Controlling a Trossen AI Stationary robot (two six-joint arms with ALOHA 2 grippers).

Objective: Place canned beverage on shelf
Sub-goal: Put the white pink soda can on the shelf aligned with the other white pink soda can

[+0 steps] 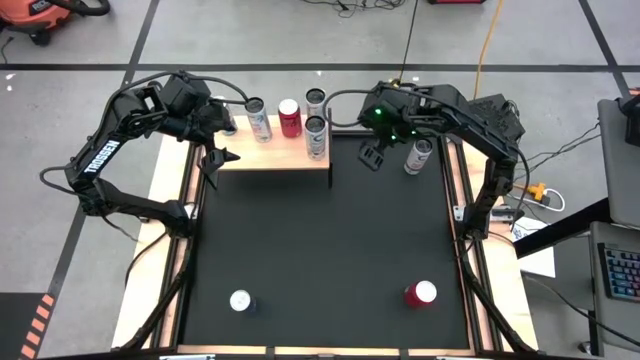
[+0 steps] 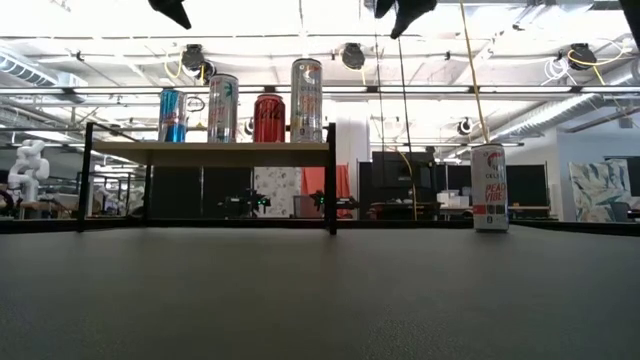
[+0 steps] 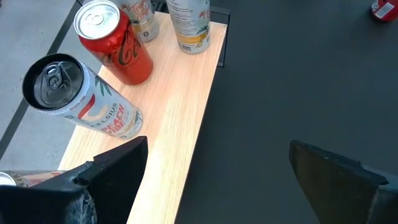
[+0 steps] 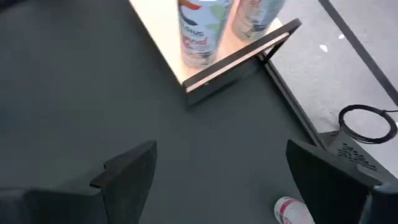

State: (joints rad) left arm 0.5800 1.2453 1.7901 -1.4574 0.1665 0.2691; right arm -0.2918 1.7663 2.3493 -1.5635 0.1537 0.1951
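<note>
Shelf (image 1: 272, 152) of light wood on thin black legs, standing at the far edge of the black tabletop (image 1: 320, 250), toward its far left corner. Five cans upright on the board: blue can (image 2: 172, 116) at the left end, white Celsius can (image 1: 259, 120) beside it, red can (image 1: 289, 117) next, then two tall silver cans (image 1: 316, 132) at the right end, one behind the other. Left gripper (image 1: 214, 160) hovering above the left end of the shelf, fingers (image 3: 118, 171) spread wide and holding nothing. Right gripper (image 1: 372, 156) hovering over the tabletop just past the right end of the shelf, fingers (image 4: 134, 168) likewise spread wide and empty. White and red can (image 1: 418, 156) standing upright on the tabletop near the far right corner, just beside the right gripper but apart from it. Two more cans upright near the near edge: white-topped can (image 1: 240, 300) toward the left, red can with pale top (image 1: 420, 294) toward the right, well apart from each other and from both grippers.
</note>
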